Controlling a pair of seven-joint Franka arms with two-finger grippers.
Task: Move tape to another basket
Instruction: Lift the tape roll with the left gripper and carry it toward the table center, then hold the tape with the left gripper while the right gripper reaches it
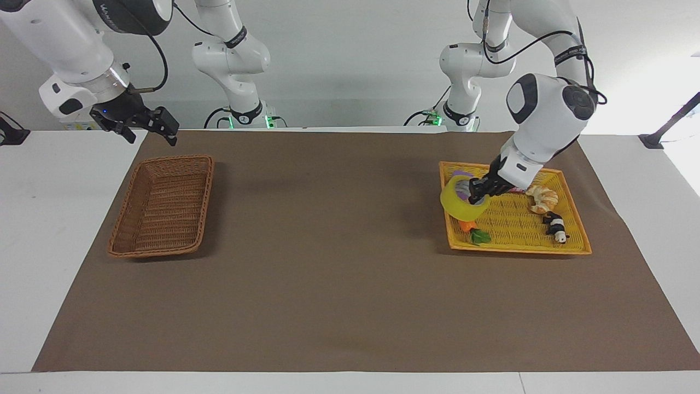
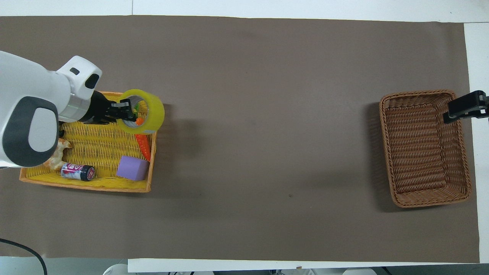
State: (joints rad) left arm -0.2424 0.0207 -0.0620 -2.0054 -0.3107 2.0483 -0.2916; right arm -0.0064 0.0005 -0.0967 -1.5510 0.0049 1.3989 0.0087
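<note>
Left claw [image 1: 477,192] grips the tape [image 1: 460,203], raised over the yellow tray's [image 1: 569,241] corner. The basket [image 1: 164,205] lies well apart toward the right arm's end; right claw [image 1: 146,127], apparently open, waits there.

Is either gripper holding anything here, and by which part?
The left gripper holds the tape by its ring wall, one finger inside the core, lifted above the yellow tray. The right gripper holds nothing.
</note>
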